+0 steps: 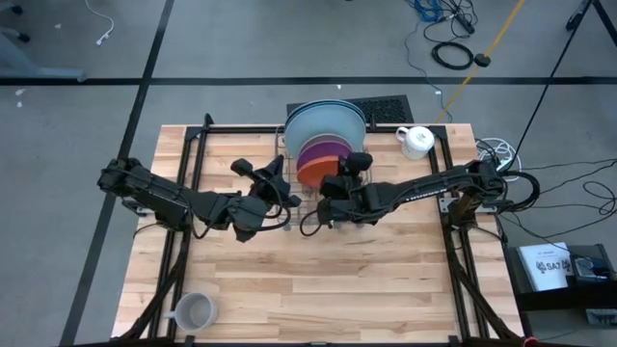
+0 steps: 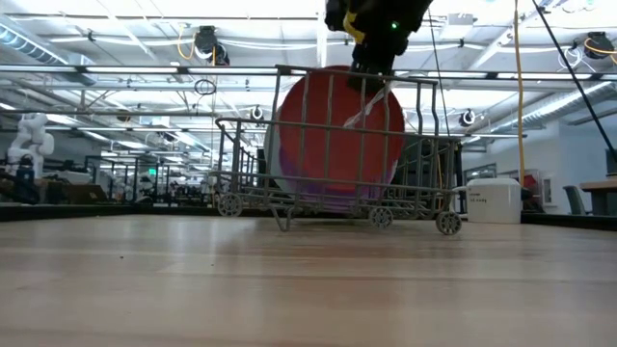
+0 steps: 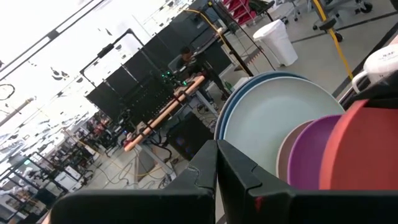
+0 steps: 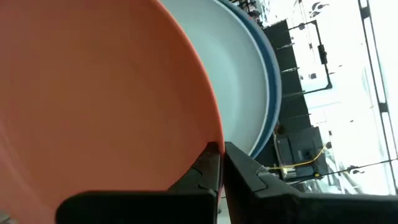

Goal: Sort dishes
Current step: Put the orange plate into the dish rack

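A wire dish rack [image 1: 289, 159] stands at the table's far middle. In it, plates stand on edge: a large light blue one [image 1: 323, 123] with a dark blue one [image 3: 225, 118] behind it, a purple one [image 1: 323, 151], and an orange one [image 1: 313, 172] nearest the front. A pinkish-grey rim [image 3: 285, 155] shows behind the purple plate. My right gripper [image 1: 349, 172] is at the orange plate's upper right rim, shut on it. My left gripper [image 1: 273, 173] is shut and empty beside the rack's left side. My right gripper pinches the orange plate's rim [image 4: 214, 142] between its two fingers, at their free ends. In the low view the fingers [image 2: 371, 72] come down from above onto the plate's upper right edge. The plate stands upright in the rack.
A white mug [image 1: 416, 141] stands at the far right, beside the rack. A grey mug [image 1: 193, 310] stands near the front left corner. A black mat [image 1: 378, 108] lies behind the rack. Bare wood spans the near half of the table.
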